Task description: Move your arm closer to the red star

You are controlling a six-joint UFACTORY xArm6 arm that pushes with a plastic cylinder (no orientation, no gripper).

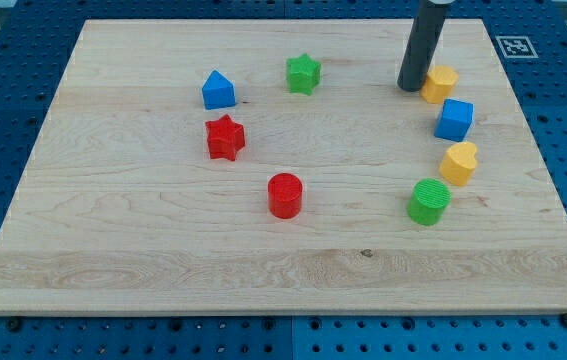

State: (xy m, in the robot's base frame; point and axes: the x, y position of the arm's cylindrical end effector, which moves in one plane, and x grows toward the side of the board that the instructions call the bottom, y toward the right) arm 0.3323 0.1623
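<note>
The red star (225, 137) lies on the wooden board (163, 260), left of centre. My tip (412, 88) is at the view's upper right, the dark rod coming down from the top edge. The tip stands just left of a yellow block (441, 84), touching or nearly touching it. The red star is far to the tip's left and a little lower in the view.
A blue house-shaped block (218, 90) sits above the red star, a green star (303, 73) at top centre, a red cylinder (285, 195) below centre. On the right are a blue cube (454, 120), a yellow heart-like block (458, 163) and a green cylinder (428, 201).
</note>
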